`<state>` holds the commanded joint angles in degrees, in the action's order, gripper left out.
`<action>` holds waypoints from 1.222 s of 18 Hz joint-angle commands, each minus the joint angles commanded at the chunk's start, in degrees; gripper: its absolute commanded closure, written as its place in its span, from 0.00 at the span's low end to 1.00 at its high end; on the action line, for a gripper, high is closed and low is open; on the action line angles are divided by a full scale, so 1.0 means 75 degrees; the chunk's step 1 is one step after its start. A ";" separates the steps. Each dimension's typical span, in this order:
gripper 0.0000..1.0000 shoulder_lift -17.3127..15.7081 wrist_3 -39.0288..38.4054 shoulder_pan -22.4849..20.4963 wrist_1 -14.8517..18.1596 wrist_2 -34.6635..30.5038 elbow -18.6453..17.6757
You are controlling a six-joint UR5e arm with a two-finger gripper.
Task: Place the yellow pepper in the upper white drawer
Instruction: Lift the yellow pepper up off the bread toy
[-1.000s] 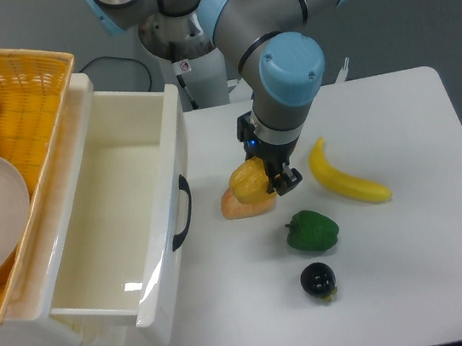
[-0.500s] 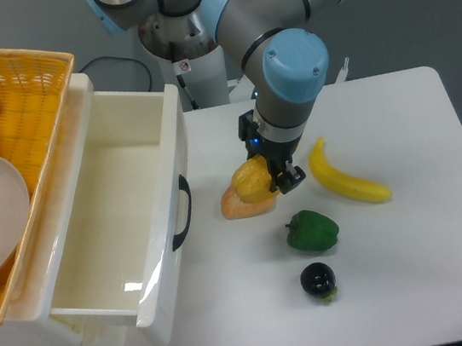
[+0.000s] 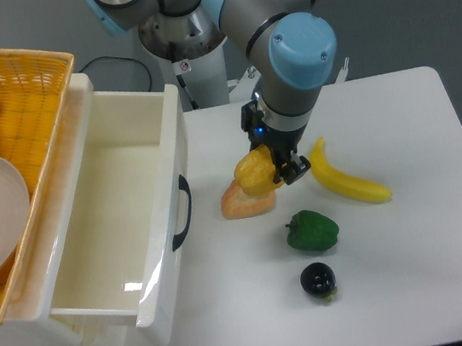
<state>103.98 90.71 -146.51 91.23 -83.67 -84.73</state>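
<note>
The single fixed camera looks down on a white surface [image 3: 419, 284]. Its right half has open room past the banana [image 3: 345, 179], while the lower right corner shows a dark object cut off by the frame. The upper white drawer [image 3: 107, 242] stands pulled out at the left, interior bare, its dark handle facing the produce; a strip of free surface lies between that handle and the bread wedge [image 3: 245, 203]. A yellow basket [image 3: 27, 98] sits on top of the cabinet, partly cropped at the left edge, and holds a glass bowl and pale fruit.

The tool [image 3: 275, 167] is clamped on the yellow pepper [image 3: 255, 171], which hangs over the bread wedge, overlapping it in view; whether they touch cannot be told. The fingers are mostly visible, one partly hidden behind the pepper. A green pepper [image 3: 312, 231] and a dark round item [image 3: 317, 279] lie nearer the front.

Compared with half a second ago, the pepper and tool sit slightly higher and further right.
</note>
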 joint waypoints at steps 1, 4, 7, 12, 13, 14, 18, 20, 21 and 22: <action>0.80 -0.0070 -0.0105 -0.0023 0.0001 0.0139 0.0000; 0.79 -0.0246 -0.0993 -0.0093 -0.0011 0.1273 0.0035; 0.79 -0.0258 -0.1874 -0.0188 -0.0035 0.1910 0.0246; 0.78 -0.0351 -0.2248 -0.0199 -0.0035 0.2016 0.0550; 0.78 -0.0386 -0.2622 -0.0199 -0.0035 0.2155 0.0609; 0.78 -0.0468 -0.2974 -0.0234 -0.0035 0.2307 0.0679; 0.78 -0.0750 -0.3819 -0.0293 -0.0035 0.2928 0.0703; 0.78 -0.0832 -0.4334 -0.0235 -0.0023 0.3198 0.0680; 0.77 -0.0948 -0.4557 -0.0176 0.0000 0.3246 0.0587; 0.77 -0.1077 -0.4698 -0.0118 -0.0011 0.3258 0.0447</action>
<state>95.90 55.47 -147.40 91.14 -59.24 -81.38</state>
